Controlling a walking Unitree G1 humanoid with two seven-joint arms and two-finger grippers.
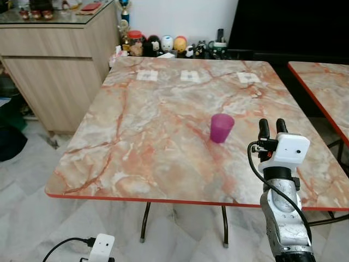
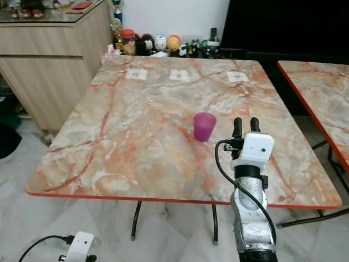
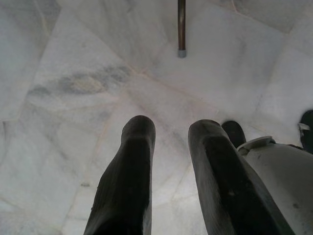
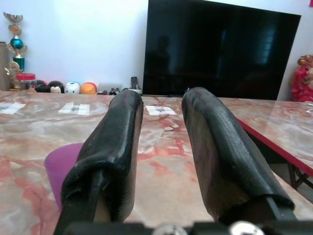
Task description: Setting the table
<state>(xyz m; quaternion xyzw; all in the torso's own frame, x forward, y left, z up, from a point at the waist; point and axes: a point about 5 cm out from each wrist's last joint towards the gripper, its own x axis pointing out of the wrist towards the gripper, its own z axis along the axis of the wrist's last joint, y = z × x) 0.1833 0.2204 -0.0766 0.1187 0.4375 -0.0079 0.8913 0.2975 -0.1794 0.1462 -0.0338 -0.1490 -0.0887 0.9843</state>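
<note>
A purple cup (image 1: 222, 127) is seen upright on the marble-patterned bench (image 1: 152, 142), right of centre. The right gripper (image 1: 272, 126) is raised just right of the cup, its fingers (image 1: 264, 129) slightly parted. Three white markers (image 1: 190, 76) are lined along the far edge.

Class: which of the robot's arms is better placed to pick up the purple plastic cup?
The right gripper: raised over the marble table, beside the purple plastic cup. The left gripper hangs well above the floor.
</note>
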